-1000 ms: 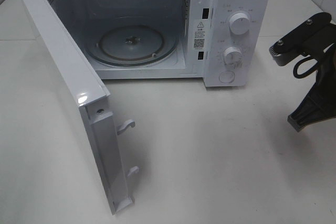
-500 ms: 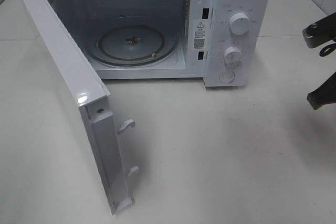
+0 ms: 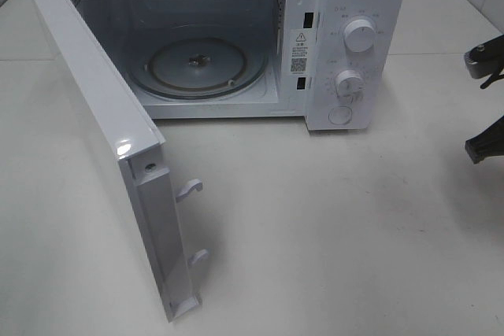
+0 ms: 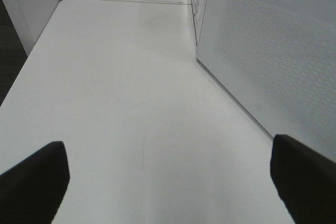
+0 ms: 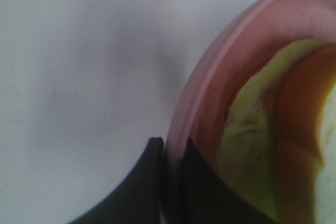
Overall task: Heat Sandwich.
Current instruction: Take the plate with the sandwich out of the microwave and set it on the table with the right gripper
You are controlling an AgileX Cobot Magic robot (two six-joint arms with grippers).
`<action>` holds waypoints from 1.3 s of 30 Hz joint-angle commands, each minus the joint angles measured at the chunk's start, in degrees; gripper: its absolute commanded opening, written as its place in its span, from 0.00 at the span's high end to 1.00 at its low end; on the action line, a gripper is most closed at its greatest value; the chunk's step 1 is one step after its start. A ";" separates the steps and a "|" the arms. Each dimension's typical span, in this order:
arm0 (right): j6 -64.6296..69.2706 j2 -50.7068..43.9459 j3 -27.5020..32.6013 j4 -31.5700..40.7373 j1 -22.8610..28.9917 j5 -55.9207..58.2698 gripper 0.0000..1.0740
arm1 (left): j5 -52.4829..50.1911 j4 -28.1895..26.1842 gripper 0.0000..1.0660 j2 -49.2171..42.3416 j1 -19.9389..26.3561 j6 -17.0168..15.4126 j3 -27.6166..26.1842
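In the right wrist view a round pink plate [image 5: 210, 87] lies on the white table. On it lies the sandwich [image 5: 252, 150], with pale green-yellow filling and a tan edge showing. My right gripper [image 5: 170, 182] has one dark finger outside the plate's rim and one inside, shut on the rim. In the exterior high view only parts of the right arm [image 3: 484, 143] show at the right edge; plate and sandwich are out of that view. My left gripper [image 4: 168, 182] is open and empty above bare table.
A white microwave [image 3: 354, 5] stands at the back with its door [image 3: 94, 116] swung wide open towards the front left. Its glass turntable [image 3: 197, 64] carries nothing. The door's outer face [image 4: 273, 51] is beside the left gripper.
The right arm has moved to the right, almost out of the exterior high view. The microwave and its door have not moved.
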 commanded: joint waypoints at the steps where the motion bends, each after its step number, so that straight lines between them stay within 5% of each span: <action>1: 2.75 2.06 -0.40 -3.84 -0.34 -0.97 1.00 | -0.23 -0.52 0.08 -1.26 0.11 0.23 0.17; 39: 14.73 17.36 -0.40 -8.65 -0.34 -14.27 0.97 | -0.23 -0.52 0.08 -1.26 0.11 0.23 0.17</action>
